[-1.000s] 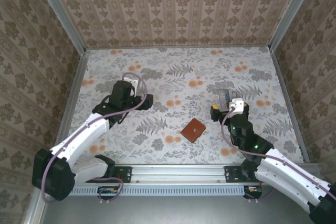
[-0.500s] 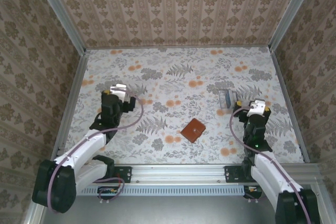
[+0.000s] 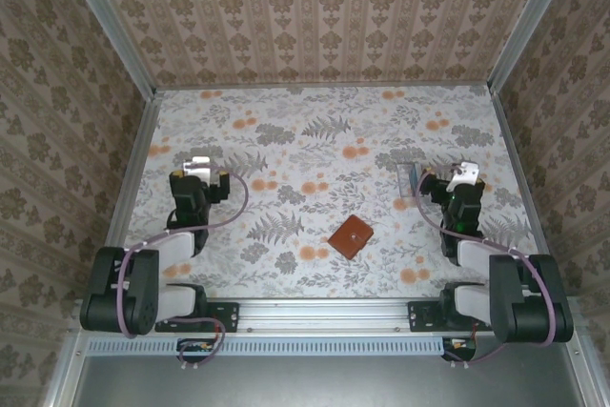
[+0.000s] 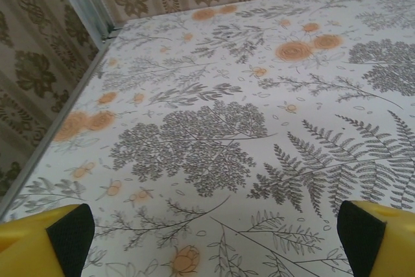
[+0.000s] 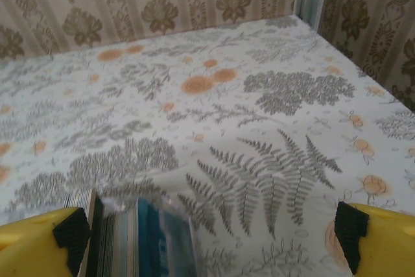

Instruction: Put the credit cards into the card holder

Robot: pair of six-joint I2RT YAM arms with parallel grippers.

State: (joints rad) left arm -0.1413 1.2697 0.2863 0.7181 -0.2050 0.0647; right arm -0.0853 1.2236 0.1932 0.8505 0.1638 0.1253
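Flowery worktop (image 3: 315, 131) w/ grey ferns & orange blooms, and patterned walls (image 3: 315, 7) on 3 sides. Close to the near edge, a bit right of the middle, lies the card holder (image 3: 351, 236). It is red-brown, flat & folded shut, w/ one corner pointing at the near edge. It lies well apart from both grippers.

Both arms are tucked in over their bases. Further back, near the left edge, is the left gripper (image 3: 197, 178). From the left wrist it (image 4: 217, 231) is spread wide, w/ one black pad (image 4: 71, 231) in each bottom corner and just bare worktop between them.

Near the right edge, about as far back, is the right gripper (image 3: 456, 181), also spread wide & holding nothing. The credit cards (image 3: 412, 179) sit in a small stack just beside it, toward the middle. From the right wrist the stack (image 5: 139, 238) is very close to one pad (image 5: 71, 231) of that gripper (image 5: 211, 231). It looks blurry, w/ a blue card & a pale one on show; can't tell if card & pad touch
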